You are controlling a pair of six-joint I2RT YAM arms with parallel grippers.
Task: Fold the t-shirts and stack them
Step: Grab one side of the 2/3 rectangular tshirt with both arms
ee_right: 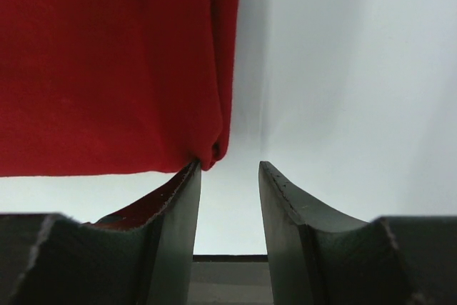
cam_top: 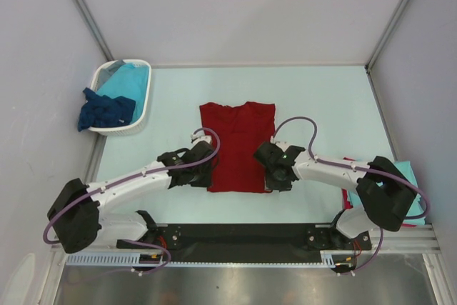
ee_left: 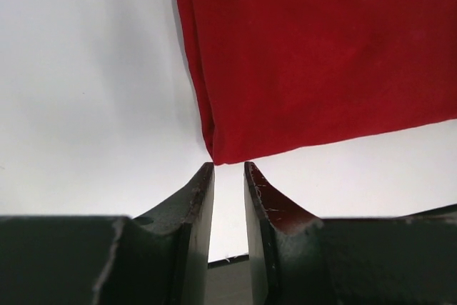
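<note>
A dark red t-shirt lies flat mid-table, its sides folded in to a long rectangle. My left gripper is at its near left corner, jaws open a little and empty; in the left wrist view the corner of the shirt sits just ahead of the gripper. My right gripper is at the near right corner, open and empty; in the right wrist view the corner touches the left fingertip of the gripper.
A white plastic basket at the back left holds a turquoise shirt and a dark navy one draped over its rim. Folded turquoise and red cloth lies at the right edge under my right arm.
</note>
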